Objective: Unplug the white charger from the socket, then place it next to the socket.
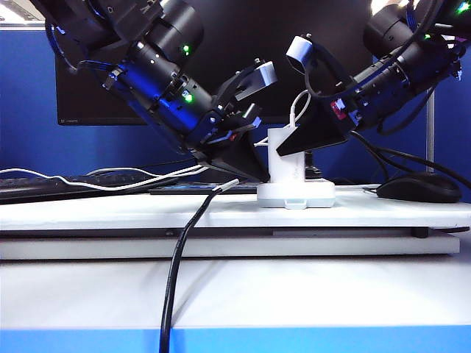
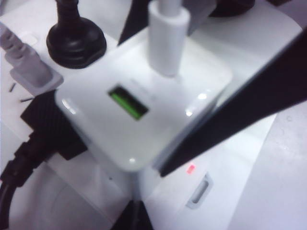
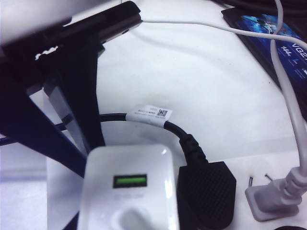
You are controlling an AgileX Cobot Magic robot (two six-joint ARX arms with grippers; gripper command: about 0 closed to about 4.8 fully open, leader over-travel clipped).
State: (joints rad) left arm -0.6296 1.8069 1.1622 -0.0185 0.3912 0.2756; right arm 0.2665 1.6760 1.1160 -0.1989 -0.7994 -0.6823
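The white charger stands plugged into the socket, its green port facing up and a thin white cable rising from its top. My right gripper comes in from the right and is shut on the charger; its black fingers lie against two opposite sides. My left gripper is shut, its tips down on the socket just beside the charger on the left.
A black textured plug, a round black plug and a white plug also sit in the strip. A labelled black cable runs forward off the table. A mouse lies to the right and a keyboard to the left.
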